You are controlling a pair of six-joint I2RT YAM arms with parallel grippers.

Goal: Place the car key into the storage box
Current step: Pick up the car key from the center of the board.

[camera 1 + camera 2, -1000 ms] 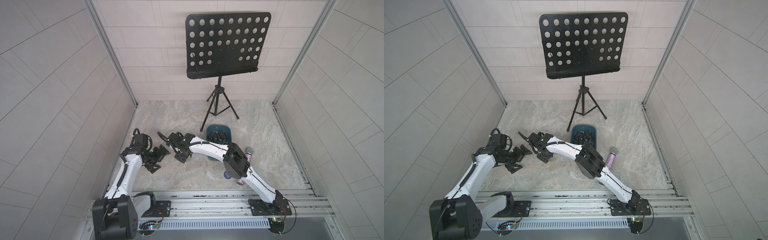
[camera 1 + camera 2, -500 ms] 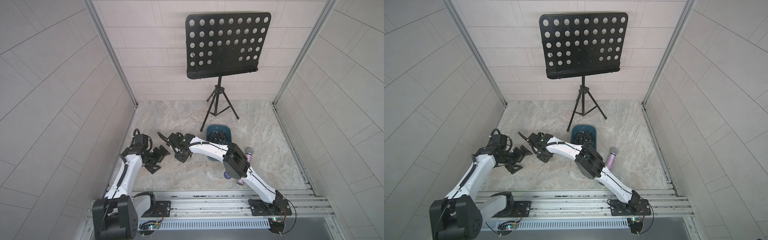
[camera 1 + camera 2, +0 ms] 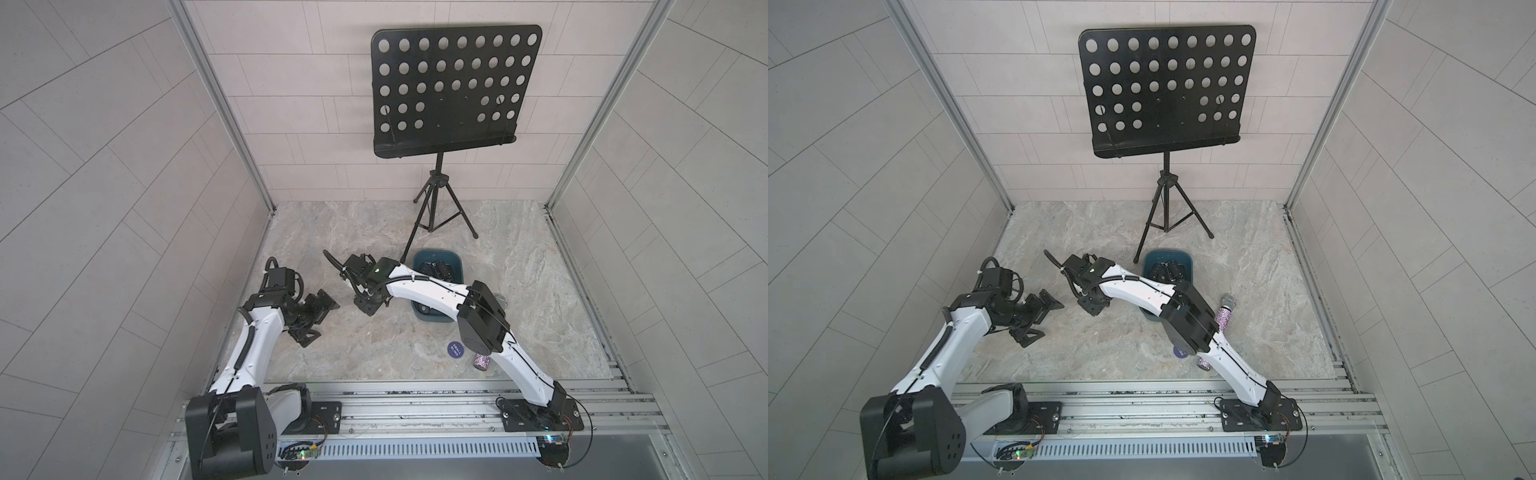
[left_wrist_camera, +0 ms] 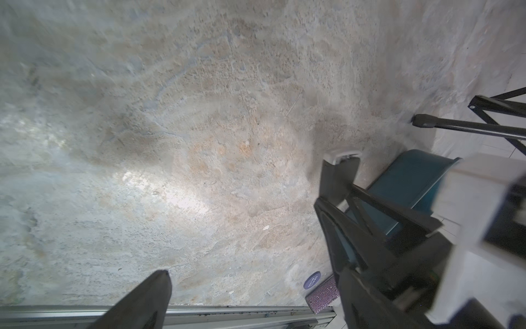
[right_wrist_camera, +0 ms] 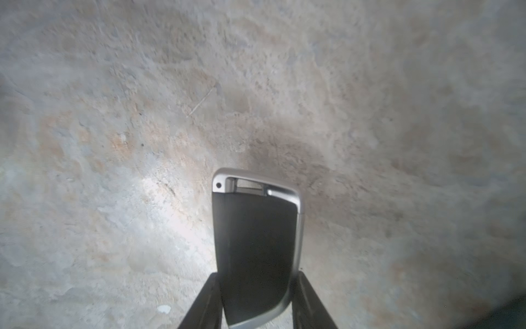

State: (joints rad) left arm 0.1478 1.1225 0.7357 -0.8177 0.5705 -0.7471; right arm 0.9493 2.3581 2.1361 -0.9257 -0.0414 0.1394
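The car key (image 5: pixel 256 242), black with silver trim, is clamped between the fingers of my right gripper (image 5: pixel 257 276), its silver end toward the stone floor. The left wrist view shows the same key (image 4: pixel 338 171) hanging from that gripper, beside the storage box (image 4: pixel 410 182). In both top views the right gripper (image 3: pixel 368 303) (image 3: pixel 1092 305) sits left of the dark teal storage box (image 3: pixel 455 266) (image 3: pixel 1185 257) and hides the key. My left gripper (image 3: pixel 320 320) (image 3: pixel 1040 318) stands open and empty further left.
A black music stand (image 3: pixel 432 208) has its tripod feet just behind the box. Dark items lie inside the box (image 3: pixel 436 270). A small round blue disc (image 3: pixel 454 349) and a glittery microphone (image 3: pixel 1225 316) lie near the right arm's elbow. Tiled walls close three sides.
The right gripper has closed on the car key. The left arm keeps almost the same place; the right arm has moved a little toward the back.
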